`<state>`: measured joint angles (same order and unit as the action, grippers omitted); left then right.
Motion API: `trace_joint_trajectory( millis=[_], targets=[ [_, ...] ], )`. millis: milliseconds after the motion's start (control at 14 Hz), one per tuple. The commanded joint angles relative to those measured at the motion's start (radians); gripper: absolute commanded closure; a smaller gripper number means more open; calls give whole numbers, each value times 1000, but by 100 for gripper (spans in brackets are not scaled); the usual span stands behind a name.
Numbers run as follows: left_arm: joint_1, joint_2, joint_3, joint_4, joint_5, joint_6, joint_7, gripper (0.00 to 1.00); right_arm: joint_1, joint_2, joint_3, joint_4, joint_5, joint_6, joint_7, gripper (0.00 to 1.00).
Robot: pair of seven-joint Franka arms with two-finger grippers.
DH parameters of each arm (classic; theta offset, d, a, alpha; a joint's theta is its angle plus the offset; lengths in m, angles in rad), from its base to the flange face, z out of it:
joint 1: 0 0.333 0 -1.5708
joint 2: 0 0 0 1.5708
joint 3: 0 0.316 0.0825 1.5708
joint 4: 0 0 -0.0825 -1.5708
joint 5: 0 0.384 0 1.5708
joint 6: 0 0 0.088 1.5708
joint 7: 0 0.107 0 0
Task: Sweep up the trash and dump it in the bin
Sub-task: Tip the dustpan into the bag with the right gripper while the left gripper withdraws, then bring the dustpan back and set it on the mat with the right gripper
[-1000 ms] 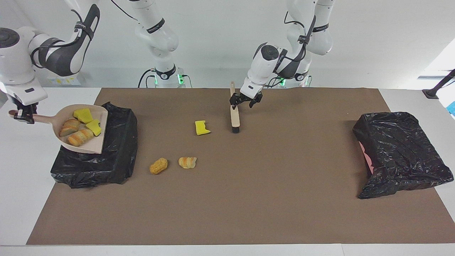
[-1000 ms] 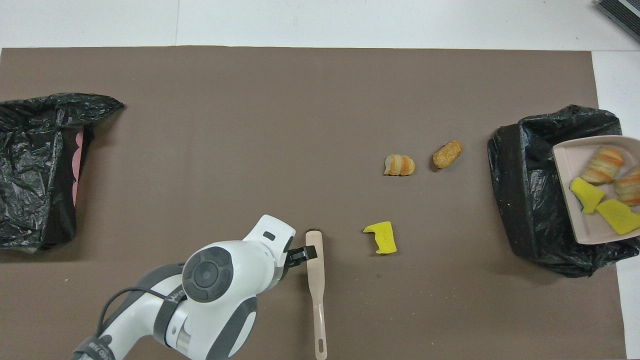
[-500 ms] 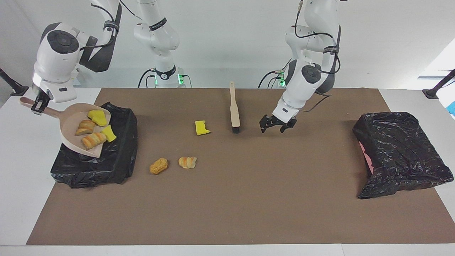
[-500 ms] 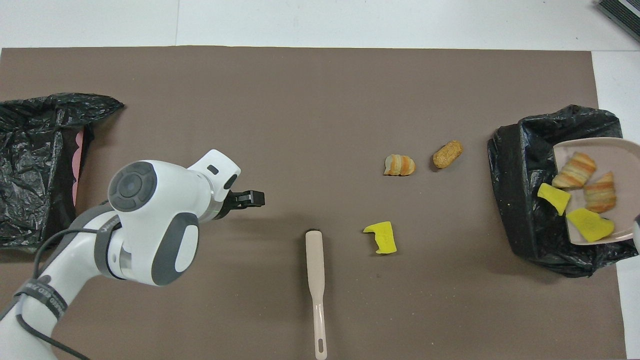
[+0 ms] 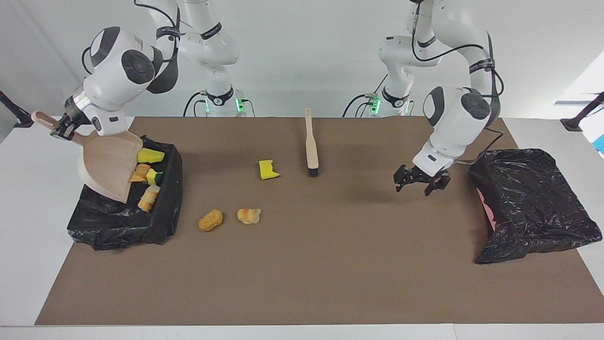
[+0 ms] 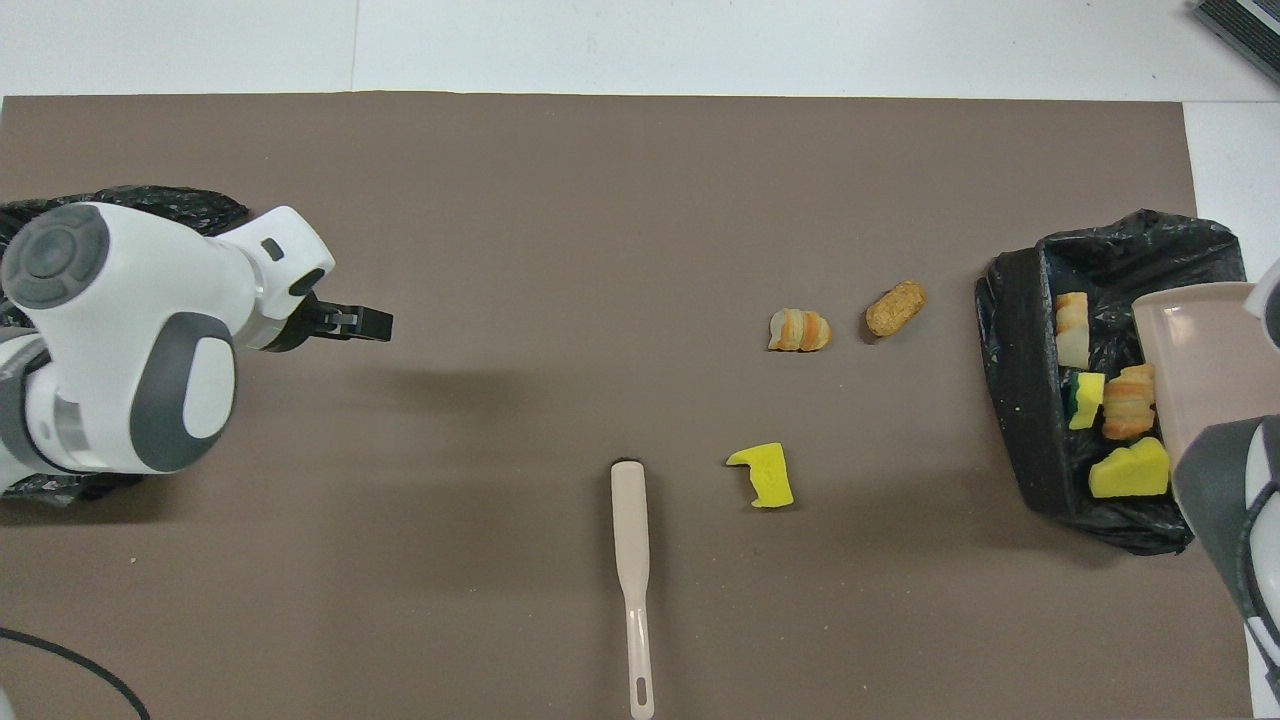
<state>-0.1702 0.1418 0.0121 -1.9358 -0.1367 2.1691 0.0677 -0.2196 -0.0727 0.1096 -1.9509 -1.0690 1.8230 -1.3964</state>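
since a moment ago the dustpan point(image 5: 106, 163) has tipped steeply and four trash pieces point(image 5: 146, 177) have slid into the black-lined bin point(image 5: 122, 222) at the right arm's end of the mat point(image 5: 302, 283); right gripper point(image 5: 60, 128) is clamped on the dustpan's handle over the bin; left gripper point(image 5: 421, 179), fingers spread and empty, has swung away from the brush point(image 5: 310, 141) toward the crumpled black bag point(image 5: 533, 203); one yellow sponge chunk point(image 5: 268, 170) lies beside the brush, two bread lumps point(image 5: 230, 218) farther from the robots.
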Motion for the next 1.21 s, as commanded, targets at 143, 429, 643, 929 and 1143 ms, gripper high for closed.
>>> trace_joint_trajectory(
  millis=[143,429,643,929,1143],
  targets=[
    [116,2,-11,191,89,-240,36,0,2,-15,10,82,-48,-77,-36,100],
    [129,-30,-6,300,95,-435,29,0,5,10,28,128,41,-70,35,100],
    [150,-77,5,323,95,-524,23,0,6,33,35,150,202,-64,99,100],
    [147,-116,3,339,118,-583,3,0,112,59,44,208,358,-82,305,100],
    [141,-113,3,342,118,-575,6,0,198,128,44,315,481,-152,538,100]
  ],
)
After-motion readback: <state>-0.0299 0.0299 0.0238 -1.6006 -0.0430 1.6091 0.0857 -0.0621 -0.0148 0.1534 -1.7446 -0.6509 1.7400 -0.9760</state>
